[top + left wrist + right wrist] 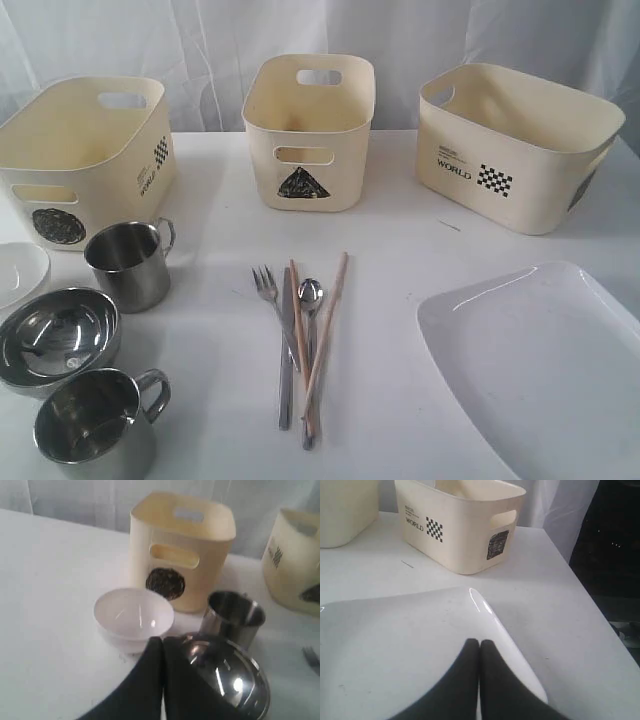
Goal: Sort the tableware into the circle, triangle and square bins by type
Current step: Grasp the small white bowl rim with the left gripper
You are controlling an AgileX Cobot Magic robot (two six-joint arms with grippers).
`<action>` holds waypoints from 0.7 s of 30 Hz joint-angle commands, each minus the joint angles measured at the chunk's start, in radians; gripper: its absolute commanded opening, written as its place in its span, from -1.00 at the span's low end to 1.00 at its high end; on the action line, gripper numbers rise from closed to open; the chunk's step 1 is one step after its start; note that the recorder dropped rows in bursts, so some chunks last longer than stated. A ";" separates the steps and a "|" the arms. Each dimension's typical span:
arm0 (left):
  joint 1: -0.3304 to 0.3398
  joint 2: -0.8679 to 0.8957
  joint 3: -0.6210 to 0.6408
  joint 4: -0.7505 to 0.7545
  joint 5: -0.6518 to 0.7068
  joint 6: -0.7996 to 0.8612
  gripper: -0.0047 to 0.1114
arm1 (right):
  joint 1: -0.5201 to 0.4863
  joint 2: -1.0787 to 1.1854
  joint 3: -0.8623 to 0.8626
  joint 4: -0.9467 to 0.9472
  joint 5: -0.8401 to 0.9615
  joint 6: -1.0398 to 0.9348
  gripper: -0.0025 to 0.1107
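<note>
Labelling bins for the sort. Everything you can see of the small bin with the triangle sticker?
The triangle bin is the smallest of three: cream, plastic-looking, rounded corners, walls tapering downward. Oblong handle slots are cut in its near and far walls; a dark triangle sticker sits under the near slot. It stands upright on the white table between the circle bin and the square bin, apart from both. What shows of its inside looks empty. Only the table touches it.

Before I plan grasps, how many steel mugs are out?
2. One mug stands by the circle bin; the second mug sits nearest the camera, beside the bowl. Others may be hidden.
</note>
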 commanded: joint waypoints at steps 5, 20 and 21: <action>0.002 -0.005 0.004 -0.111 -0.190 -0.026 -0.92 | 0.002 -0.005 0.002 0.001 -0.004 -0.007 -0.96; 0.004 0.755 -0.695 -0.012 0.496 0.282 -0.92 | 0.002 -0.005 0.002 0.001 -0.004 -0.007 -0.96; 0.004 0.834 -0.748 0.009 0.557 0.282 -0.92 | 0.002 -0.005 0.002 0.001 -0.004 -0.007 -0.96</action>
